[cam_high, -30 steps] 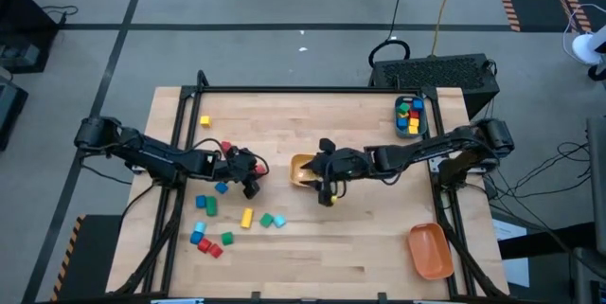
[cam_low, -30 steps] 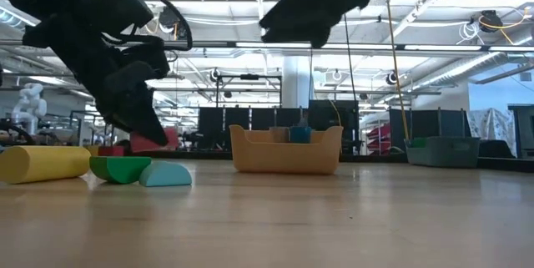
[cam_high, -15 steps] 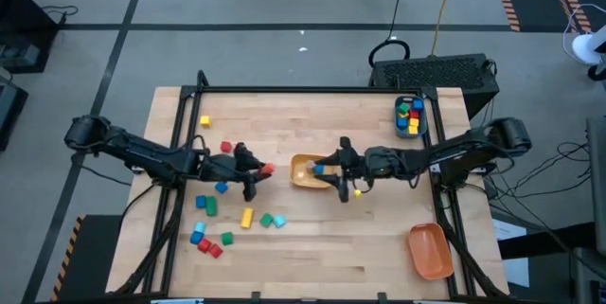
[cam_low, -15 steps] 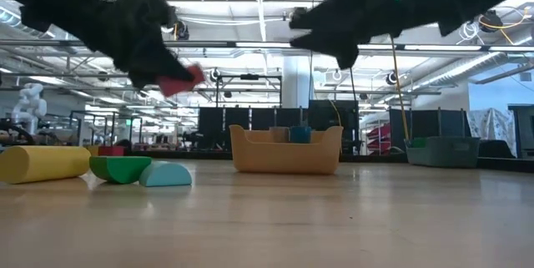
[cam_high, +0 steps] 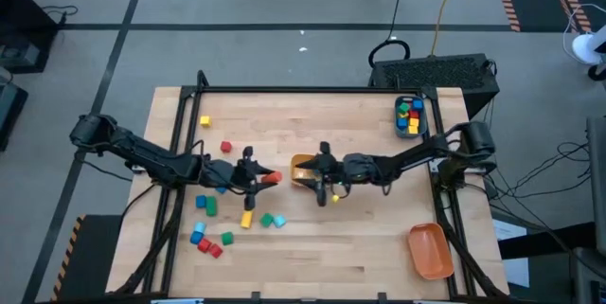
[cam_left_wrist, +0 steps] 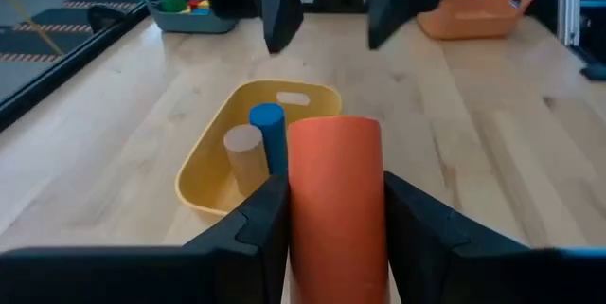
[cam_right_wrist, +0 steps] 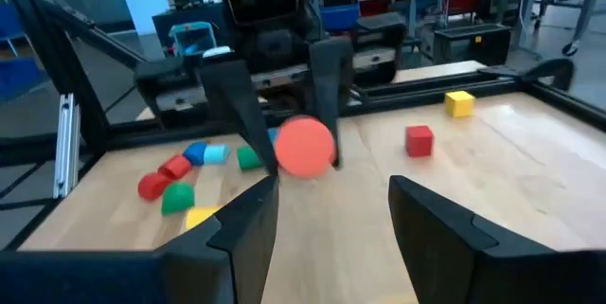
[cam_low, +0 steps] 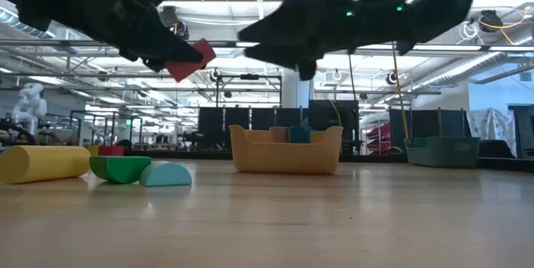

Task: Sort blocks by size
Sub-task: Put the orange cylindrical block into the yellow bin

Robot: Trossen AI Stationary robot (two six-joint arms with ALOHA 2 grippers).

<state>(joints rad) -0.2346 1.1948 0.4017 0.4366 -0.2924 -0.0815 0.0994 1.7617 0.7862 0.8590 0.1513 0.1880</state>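
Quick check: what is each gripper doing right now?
Left gripper: shut on the red wooden cylinder, above the table.
Right gripper: open, empty.

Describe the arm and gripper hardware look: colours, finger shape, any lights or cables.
Both arms are black, slim and jointed, each ending in a bulkier wrist block. The left gripper has two matte black, flat, angular fingers; the right gripper has the same wedge-like pair. Small green lights glow on the right arm's wrist in the low view. No markings are legible, and thin black cables can be made out on the arms.
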